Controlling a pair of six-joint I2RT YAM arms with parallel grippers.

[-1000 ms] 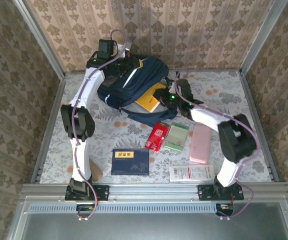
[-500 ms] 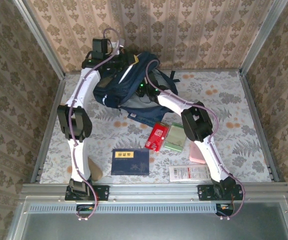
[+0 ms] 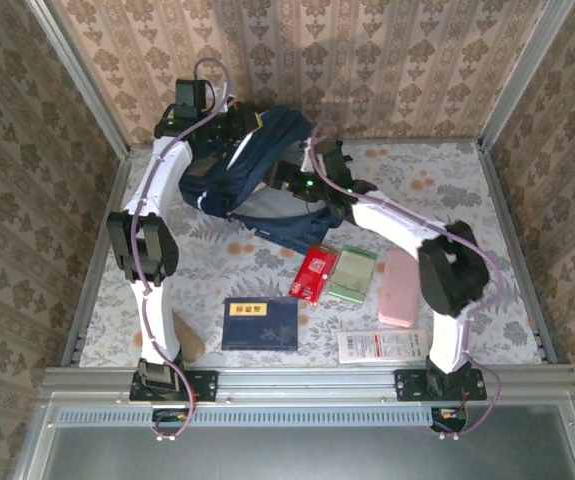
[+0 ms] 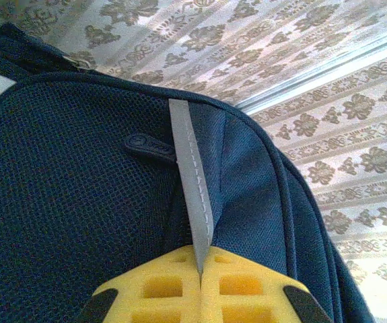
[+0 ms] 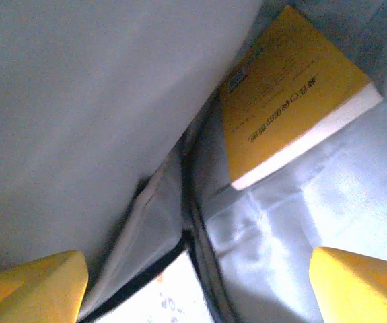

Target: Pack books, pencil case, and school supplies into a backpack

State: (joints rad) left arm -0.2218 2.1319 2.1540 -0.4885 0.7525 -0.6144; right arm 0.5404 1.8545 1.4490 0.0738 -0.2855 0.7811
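Fern-print tabletop [image 3: 217, 255], navy backpack [image 3: 252, 165] at its far edge, my left gripper [image 4: 200, 269] clamped on its grey stripe [image 4: 190, 175], my right gripper [image 5: 196, 282] wide open inside, empty, near yellow-orange book [image 5: 280, 101], cover print unreadable.

Left arm [image 3: 164, 320] and right arm [image 3: 392, 225] share white links, black joints and lilac cables [image 3: 148, 310], black bases [image 3: 172, 383] at seven and five o'clock; yellow end effector pads [image 4: 159, 289].
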